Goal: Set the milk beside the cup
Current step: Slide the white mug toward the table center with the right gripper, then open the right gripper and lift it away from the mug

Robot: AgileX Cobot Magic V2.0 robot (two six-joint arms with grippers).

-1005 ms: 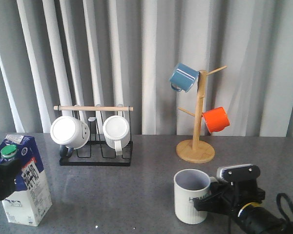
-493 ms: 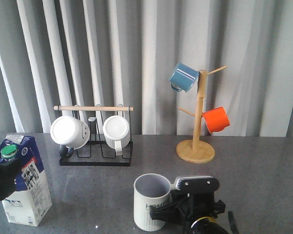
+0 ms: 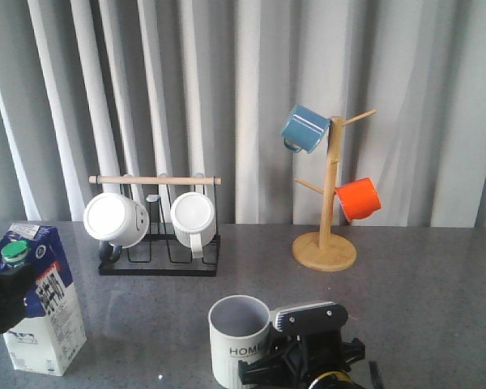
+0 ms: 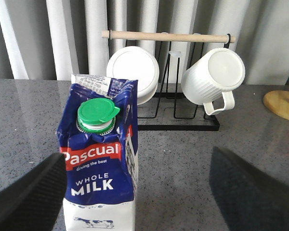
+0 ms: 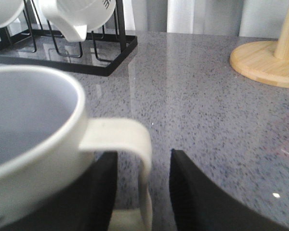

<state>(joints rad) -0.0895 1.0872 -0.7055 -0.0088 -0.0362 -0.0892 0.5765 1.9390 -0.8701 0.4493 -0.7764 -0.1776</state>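
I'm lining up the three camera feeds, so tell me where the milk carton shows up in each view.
Front view: milk carton stands at the far left table edge, the left gripper at it.
Left wrist view: it fills the lower left-centre, green cap facing the camera.
Right wrist view: not in it; only the HOME mug up close.
Shared landmark: the black mug rack.

The right gripper (image 3: 296,369) is letting go of the cup (image 3: 238,339) at the near edge of the table (image 3: 437,284). A second ago the cup sits near the five o'clock part of the scene, below the wooden mug tree's base (image 3: 324,250); half a second ago it is already nearer the middle; now it is a little further toward nine o'clock and lower in the front view, closer to the milk (image 3: 36,299). The fingers (image 5: 195,202) flank the cream handle (image 5: 127,154).
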